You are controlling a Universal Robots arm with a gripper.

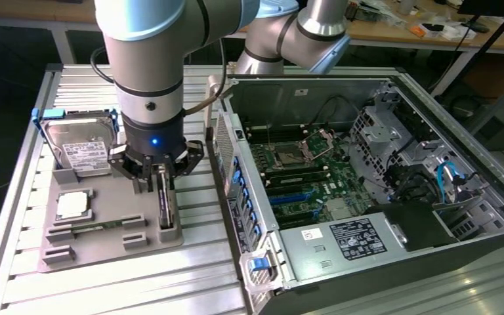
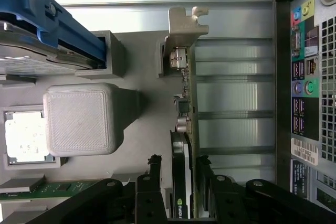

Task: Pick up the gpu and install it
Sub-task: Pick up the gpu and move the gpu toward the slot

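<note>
The gpu [image 1: 166, 209] is a thin dark card standing on edge in a slot of the grey holder tray [image 1: 103, 248], at the tray's side nearest the computer. In the wrist view the gpu [image 2: 185, 109] shows edge-on, its silver bracket [image 2: 185, 24] at the end away from me. My gripper [image 1: 161, 176] has come down over the card's end opposite the bracket. In the wrist view my gripper [image 2: 178, 162] straddles the card with one finger on each side. A narrow gap shows on one side, so the jaws stand open around it. The card still rests in its slot.
The open computer case [image 1: 366, 184] lies to the exterior view's right of the tray, with the motherboard [image 1: 314, 177] exposed. The tray also holds a hard drive [image 1: 81, 147] in a blue frame, a square CPU chip [image 1: 73, 205] and a memory stick [image 1: 90, 228].
</note>
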